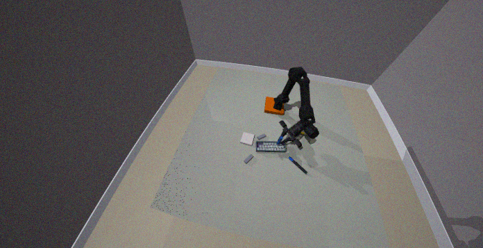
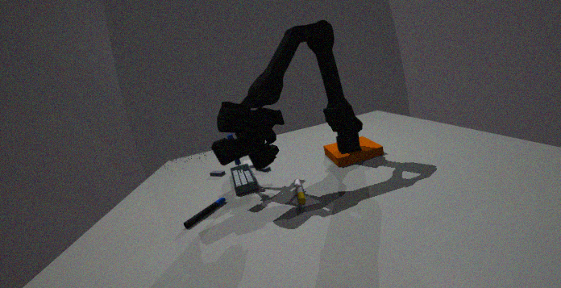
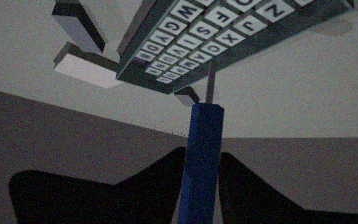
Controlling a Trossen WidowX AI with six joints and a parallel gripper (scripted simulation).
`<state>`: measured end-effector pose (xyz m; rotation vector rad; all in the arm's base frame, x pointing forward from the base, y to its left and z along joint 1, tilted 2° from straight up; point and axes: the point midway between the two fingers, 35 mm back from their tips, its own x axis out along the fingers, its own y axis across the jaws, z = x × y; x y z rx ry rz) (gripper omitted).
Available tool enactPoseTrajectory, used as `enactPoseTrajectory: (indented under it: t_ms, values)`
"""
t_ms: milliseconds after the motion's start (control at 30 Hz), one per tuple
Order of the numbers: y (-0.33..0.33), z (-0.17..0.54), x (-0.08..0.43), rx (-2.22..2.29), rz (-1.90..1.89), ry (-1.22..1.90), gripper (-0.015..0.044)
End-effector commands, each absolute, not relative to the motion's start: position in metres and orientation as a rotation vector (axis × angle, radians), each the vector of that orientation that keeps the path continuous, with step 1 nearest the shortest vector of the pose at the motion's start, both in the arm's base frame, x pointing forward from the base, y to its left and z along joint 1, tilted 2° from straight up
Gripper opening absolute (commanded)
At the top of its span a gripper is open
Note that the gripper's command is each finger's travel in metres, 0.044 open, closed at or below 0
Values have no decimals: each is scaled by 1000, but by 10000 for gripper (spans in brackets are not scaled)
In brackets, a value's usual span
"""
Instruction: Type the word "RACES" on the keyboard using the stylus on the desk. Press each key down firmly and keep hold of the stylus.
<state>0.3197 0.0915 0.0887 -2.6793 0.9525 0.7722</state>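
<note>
My gripper is shut on the blue stylus. Its thin grey tip points toward the keyboard. In the wrist view the tip overlaps the keyboard's long edge beside the C and A keys. Whether it touches a key cannot be told. The keyboard lies flat on the desk, with white lettered keys in a dark frame. In the exterior view the dark gripper body hides most of the stylus.
A black pen with a blue end lies near the keyboard. A pale square block and two small grey blocks lie around its far end. A white and yellow marker lies below the arm. The arm's base stands on an orange block.
</note>
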Motion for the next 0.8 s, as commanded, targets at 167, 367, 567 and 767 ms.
enactPoseTrajectory:
  t_ms: [167,367,567,767]
  values:
    - [116,98,287,-2681,739,949,0]
    - [116,97,286,-2682,738,949,0]
    - [116,79,286,-2682,739,948,0]
    - [116,79,286,-2682,739,948,0]
